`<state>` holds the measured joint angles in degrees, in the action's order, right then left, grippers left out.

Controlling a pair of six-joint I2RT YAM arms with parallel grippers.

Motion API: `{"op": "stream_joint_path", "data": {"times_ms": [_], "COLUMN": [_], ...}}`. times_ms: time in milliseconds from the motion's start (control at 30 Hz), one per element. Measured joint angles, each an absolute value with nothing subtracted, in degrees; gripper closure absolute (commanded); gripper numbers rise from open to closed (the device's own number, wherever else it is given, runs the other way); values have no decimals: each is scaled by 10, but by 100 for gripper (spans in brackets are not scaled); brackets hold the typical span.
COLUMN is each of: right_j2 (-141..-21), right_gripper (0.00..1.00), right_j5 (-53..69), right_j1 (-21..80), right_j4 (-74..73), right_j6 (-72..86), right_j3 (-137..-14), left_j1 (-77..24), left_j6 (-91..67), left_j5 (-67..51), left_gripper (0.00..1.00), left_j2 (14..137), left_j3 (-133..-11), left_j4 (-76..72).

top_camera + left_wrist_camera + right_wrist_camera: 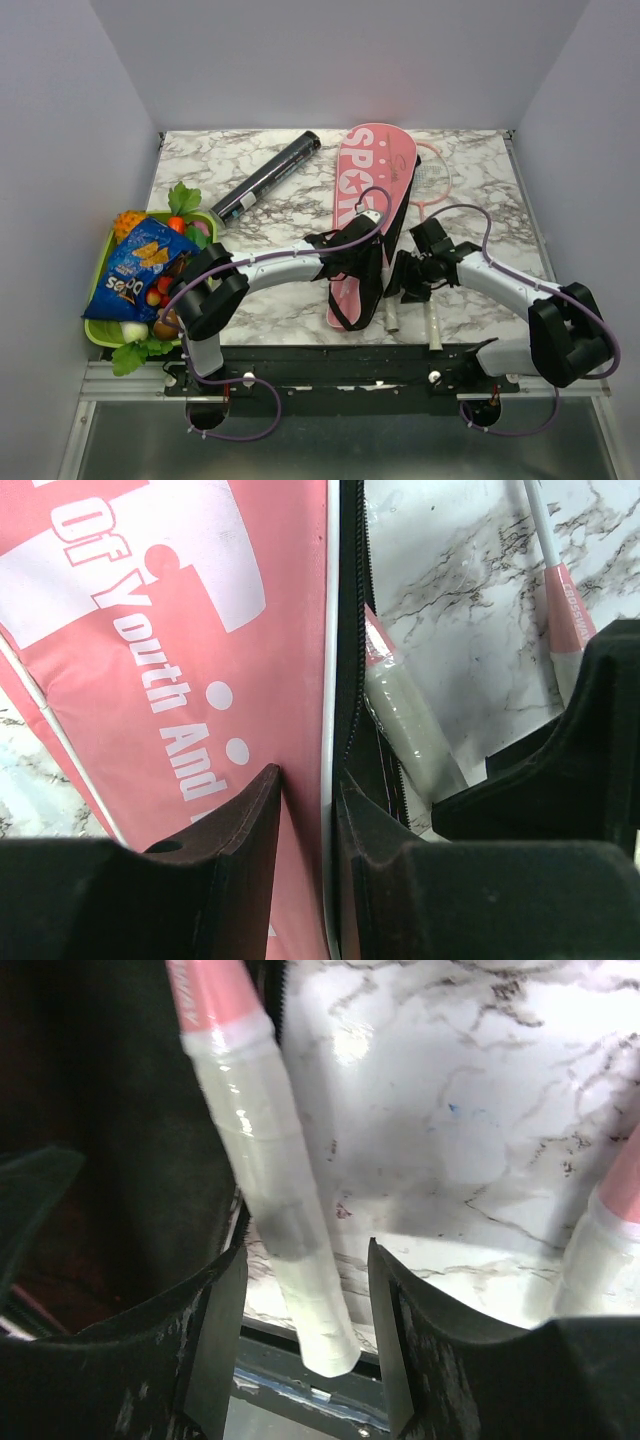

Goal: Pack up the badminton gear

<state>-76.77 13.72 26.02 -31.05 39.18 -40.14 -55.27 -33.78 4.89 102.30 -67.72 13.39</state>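
at the near edge of the marble table (480,190), one racket handle (285,1210) lies between the spread fingers of the right gripper (308,1260), with a gap on each side and no pinch; the second racket handle (600,1250) lies just to its right. beside them, the left gripper (310,790) has its jaws narrowly apart astride the white-piped edge of the pink bag (150,630); whether they pinch it i cannot tell. a green tray (98,330) under a blue snack packet (135,275) sits near left. the bag stretches toward the far side, and the black tube (265,178) lies far left of it
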Motion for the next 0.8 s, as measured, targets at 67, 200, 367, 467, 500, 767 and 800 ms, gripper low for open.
{"op": "stream_joint_path", "data": {"times_ms": [67, 200, 367, 467, 500, 767, 800], "right_j2": [-768, -768, -767, -767, -767, -763, -763], "right_gripper": [42, 45, 64, 80, 83, 99, 99], "right_j5": [138, 147, 166, 177, 179, 182, 182], "right_j1": [260, 260, 260, 260, 260, 262, 262], "right_j4": [-305, -285, -249, -228, -221, -208, -208], "right_j6": [395, 404, 417, 421, 420, 426, 426], "right_j3": [-387, -361, -341, -331, -329, -327, -327], "left_j1": [-553, -553, -553, -553, -553, -555, -556], "left_j6": [-339, -341, -342, -343, -343, -336, -336], "left_j5": [49, 49, 49, 49, 48, 15, 12], "left_gripper": [66, 66, 66, 66, 62, 49, 48], "left_j2": [1023, 1023, 1023, 1023, 1023, 988, 976], "left_j3": [-677, -677, -677, -677, -677, -678, -678], "left_j4": [134, 133, 133, 132, 130, 130, 130]}}
